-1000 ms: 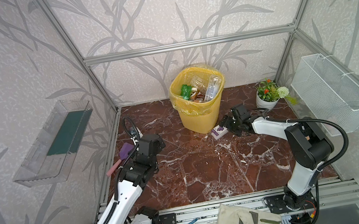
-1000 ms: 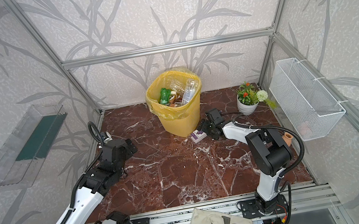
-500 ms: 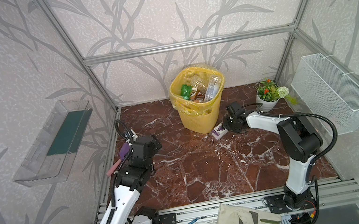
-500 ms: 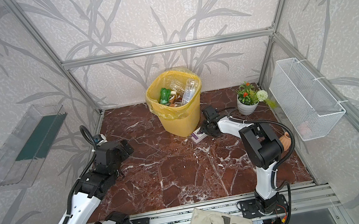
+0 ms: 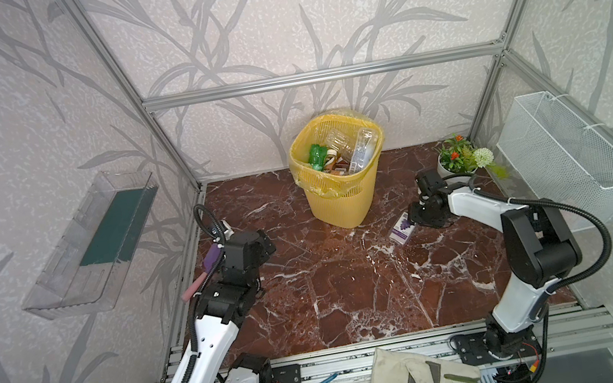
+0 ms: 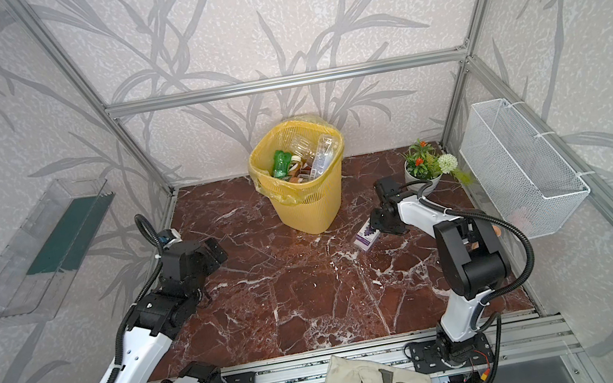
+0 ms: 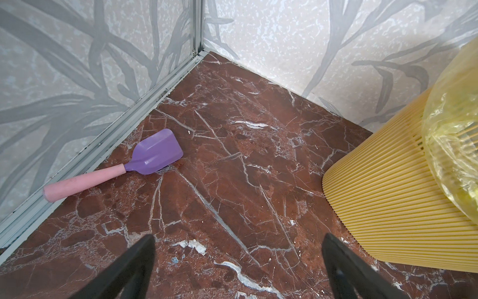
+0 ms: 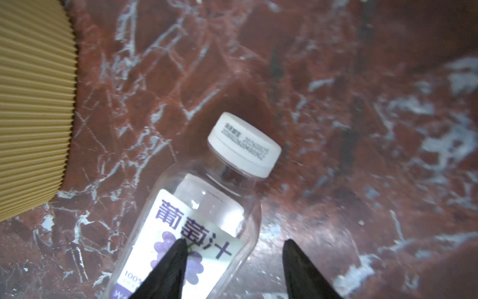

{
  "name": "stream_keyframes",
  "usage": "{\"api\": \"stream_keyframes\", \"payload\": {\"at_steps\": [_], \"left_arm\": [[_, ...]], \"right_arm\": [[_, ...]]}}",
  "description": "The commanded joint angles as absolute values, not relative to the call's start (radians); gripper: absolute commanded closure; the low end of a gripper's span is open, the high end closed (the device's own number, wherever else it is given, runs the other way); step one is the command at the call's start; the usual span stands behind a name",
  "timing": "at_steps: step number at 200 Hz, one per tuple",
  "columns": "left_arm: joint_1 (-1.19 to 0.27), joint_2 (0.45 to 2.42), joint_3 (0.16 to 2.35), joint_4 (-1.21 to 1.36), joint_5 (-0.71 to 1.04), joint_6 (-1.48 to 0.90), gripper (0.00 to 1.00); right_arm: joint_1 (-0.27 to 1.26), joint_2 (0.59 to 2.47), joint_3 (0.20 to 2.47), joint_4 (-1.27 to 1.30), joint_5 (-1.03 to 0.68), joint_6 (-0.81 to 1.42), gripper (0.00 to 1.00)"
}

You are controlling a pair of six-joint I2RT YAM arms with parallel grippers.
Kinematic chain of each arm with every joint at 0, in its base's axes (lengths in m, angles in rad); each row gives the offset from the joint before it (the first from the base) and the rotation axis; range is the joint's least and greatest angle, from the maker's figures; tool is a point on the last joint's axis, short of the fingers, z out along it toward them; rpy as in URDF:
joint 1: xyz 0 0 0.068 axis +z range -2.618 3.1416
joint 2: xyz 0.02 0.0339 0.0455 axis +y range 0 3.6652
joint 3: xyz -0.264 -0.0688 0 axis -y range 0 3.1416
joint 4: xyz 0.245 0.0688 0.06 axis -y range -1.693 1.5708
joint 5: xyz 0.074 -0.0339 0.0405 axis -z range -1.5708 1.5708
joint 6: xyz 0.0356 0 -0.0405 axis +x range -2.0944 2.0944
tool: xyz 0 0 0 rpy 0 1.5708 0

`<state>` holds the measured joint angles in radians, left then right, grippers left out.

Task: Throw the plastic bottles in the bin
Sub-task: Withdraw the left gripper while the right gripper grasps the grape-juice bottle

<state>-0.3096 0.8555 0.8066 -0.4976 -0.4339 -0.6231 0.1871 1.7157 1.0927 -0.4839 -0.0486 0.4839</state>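
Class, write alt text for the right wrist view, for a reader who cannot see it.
A clear plastic bottle with a white cap and purple grape label lies on red marble floor near the ribbed yellow bin. The right gripper has its jaws apart, one over the label, one over bare floor.

In both top views we look down from high at the front, facing the back wall (image 5: 310, 23), over the whole floor (image 5: 332, 281). Our left wrist view sits well above the floor, facing a corner (image 7: 198, 51) and the bin (image 7: 388, 207); our right wrist view hangs close over a bottle (image 8: 207, 207) beside that bin.
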Motion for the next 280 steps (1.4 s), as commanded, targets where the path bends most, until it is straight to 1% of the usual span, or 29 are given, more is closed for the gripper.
{"api": "stream_keyframes", "payload": {"at_steps": [1,27,46,53,63,83,124,156,174,195,218,239,251,258,274,280], "left_arm": [[-0.303,0.866,0.796,-0.479,-0.421,-0.644,0.01],[-0.302,0.877,0.798,-0.477,-0.406,-0.651,0.01],[-0.302,0.878,0.792,-0.474,-0.405,-0.654,0.01],[-0.302,0.88,0.789,-0.47,-0.405,-0.655,0.01],[-0.302,0.881,0.787,-0.468,-0.403,-0.658,0.01],[-0.301,0.883,0.788,-0.47,-0.397,-0.659,0.01],[-0.3,0.85,0.771,-0.482,-0.426,-0.649,0.01],[-0.296,0.847,0.756,-0.471,-0.418,-0.654,0.01],[-0.295,0.853,0.759,-0.472,-0.411,-0.652,0.01],[-0.293,0.846,0.759,-0.478,-0.415,-0.646,0.01],[-0.289,0.829,0.749,-0.486,-0.427,-0.648,0.01],[-0.284,0.824,0.743,-0.486,-0.43,-0.649,0.01],[-0.282,0.828,0.746,-0.485,-0.427,-0.649,0.01],[-0.281,0.83,0.749,-0.486,-0.423,-0.649,0.01],[-0.279,0.839,0.755,-0.487,-0.415,-0.652,0.01],[-0.279,0.841,0.755,-0.487,-0.413,-0.655,0.01]], "right_arm": [[0.185,1.642,1.084,-0.556,-0.076,0.494,0.31],[0.189,1.572,1.082,-0.506,-0.117,0.56,0.23],[0.197,1.535,1.053,-0.451,-0.14,0.63,0.15],[0.206,1.529,1.033,-0.416,-0.153,0.677,0.1],[0.225,1.533,1.014,-0.372,-0.159,0.699,0.04],[0.25,1.586,1.025,-0.386,-0.137,0.723,0.0],[0.264,1.655,1.037,-0.435,-0.093,0.764,0.01],[0.272,1.701,1.058,-0.415,-0.074,0.792,0.01],[0.273,1.792,1.104,-0.434,-0.059,0.777,0.01],[0.273,1.85,1.163,-0.508,-0.02,0.742,0.0],[0.27,1.844,1.145,-0.526,0.014,0.7,0.08],[0.261,1.821,1.119,-0.516,0.002,0.671,0.17],[0.261,1.805,1.112,-0.516,0.0,0.659,0.18],[0.261,1.791,1.11,-0.512,-0.003,0.653,0.2],[0.261,1.757,1.108,-0.506,-0.018,0.644,0.3],[0.261,1.742,1.109,-0.506,-0.022,0.609,0.35]]}}
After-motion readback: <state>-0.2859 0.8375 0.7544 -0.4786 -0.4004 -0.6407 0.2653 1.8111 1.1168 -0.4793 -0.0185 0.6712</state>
